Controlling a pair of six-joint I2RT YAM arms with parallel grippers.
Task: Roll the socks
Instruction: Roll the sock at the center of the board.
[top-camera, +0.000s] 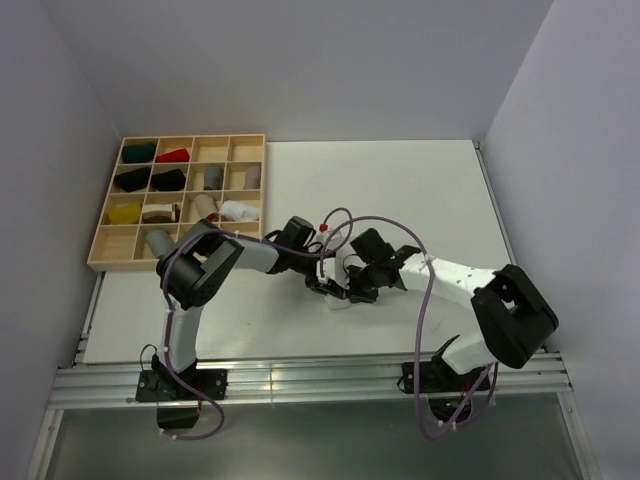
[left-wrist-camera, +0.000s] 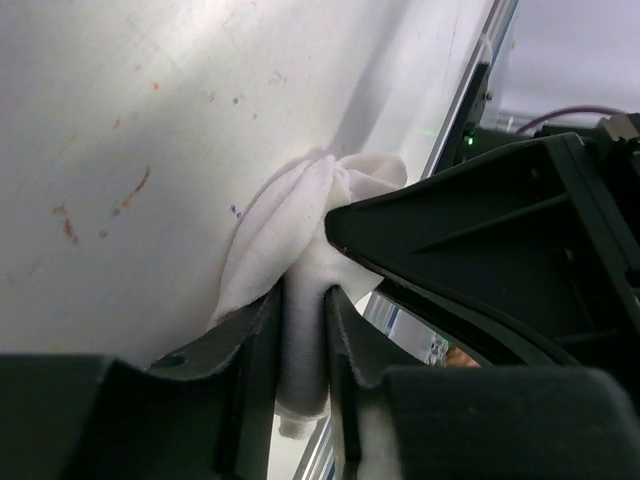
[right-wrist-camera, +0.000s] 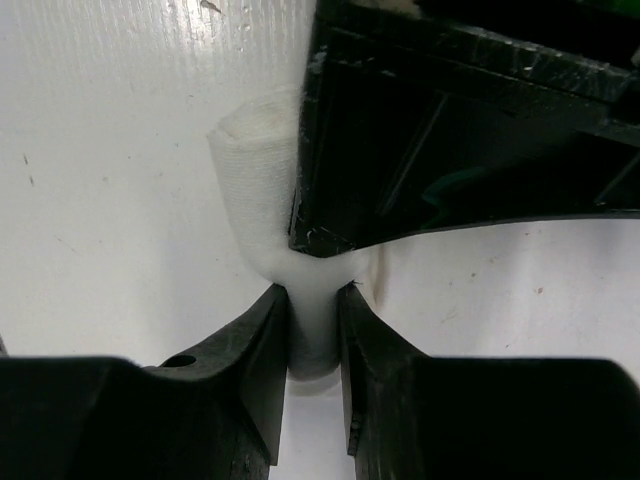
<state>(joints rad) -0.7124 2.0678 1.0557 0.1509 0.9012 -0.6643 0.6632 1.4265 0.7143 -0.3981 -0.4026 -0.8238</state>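
A white sock (left-wrist-camera: 300, 215) lies bunched on the white table between my two arms. My left gripper (left-wrist-camera: 303, 290) is shut on one end of it, and the fabric fills the narrow gap between its fingers. From the opposite side my right gripper (right-wrist-camera: 312, 292) is shut on the sock (right-wrist-camera: 250, 160), which shows here as a rolled wad. The two grippers nearly touch: the left one's black finger (right-wrist-camera: 450, 120) looms just beyond the right one's jaws. In the top view the left gripper (top-camera: 322, 285) and right gripper (top-camera: 352, 290) meet at the table's near middle and hide most of the sock.
A wooden tray (top-camera: 100, 255) with many compartments stands at the far left, holding small red, green, black, yellow, grey and white cloth bundles. Purple cables (top-camera: 345, 215) loop above the grippers. The metal rail (top-camera: 300, 375) of the table's near edge runs in front of them.
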